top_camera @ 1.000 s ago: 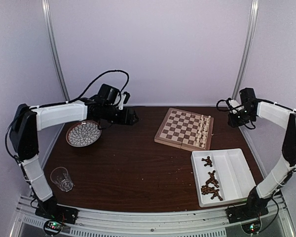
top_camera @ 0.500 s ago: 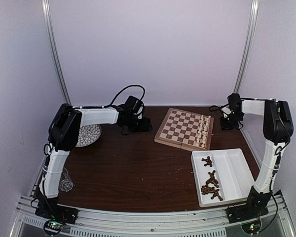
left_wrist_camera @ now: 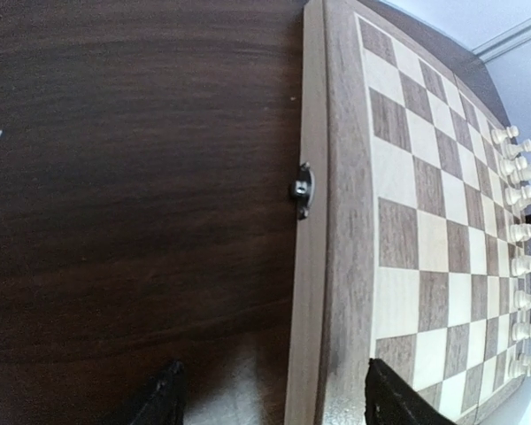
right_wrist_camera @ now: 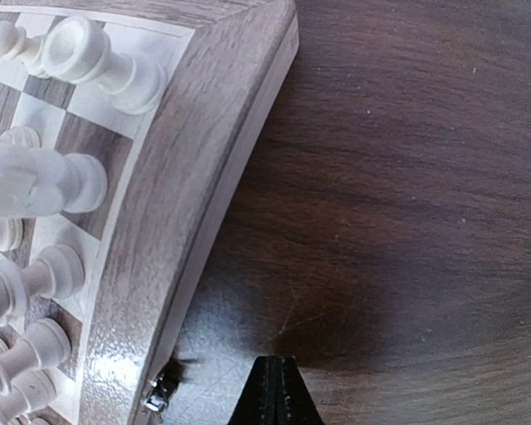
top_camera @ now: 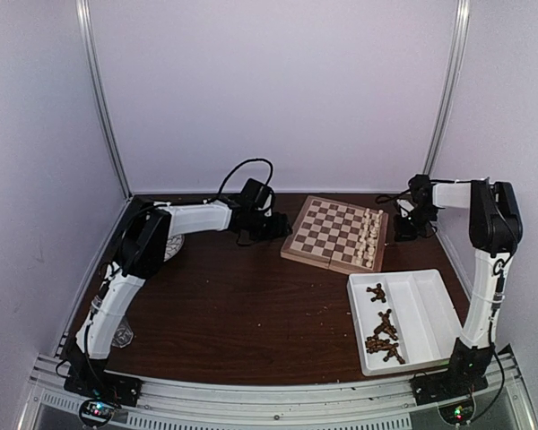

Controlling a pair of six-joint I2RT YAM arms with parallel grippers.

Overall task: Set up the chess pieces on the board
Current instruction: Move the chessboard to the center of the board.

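Okay, left gripper (left_wrist_camera: 279, 404) stands wide astride board (left_wrist_camera: 425, 221) left edge, right gripper (right_wrist_camera: 274, 394) is pinched shut on nothing just beside its right edge, cream pieces (top_camera: 372, 235) line that side, dark pieces (top_camera: 383, 333) lie in the white tray (top_camera: 426, 313).

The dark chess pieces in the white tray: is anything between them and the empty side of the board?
No. The white pieces stand along the right edge of the board, so the dark pieces would likely not have to pass over them. Only bare table lies between.
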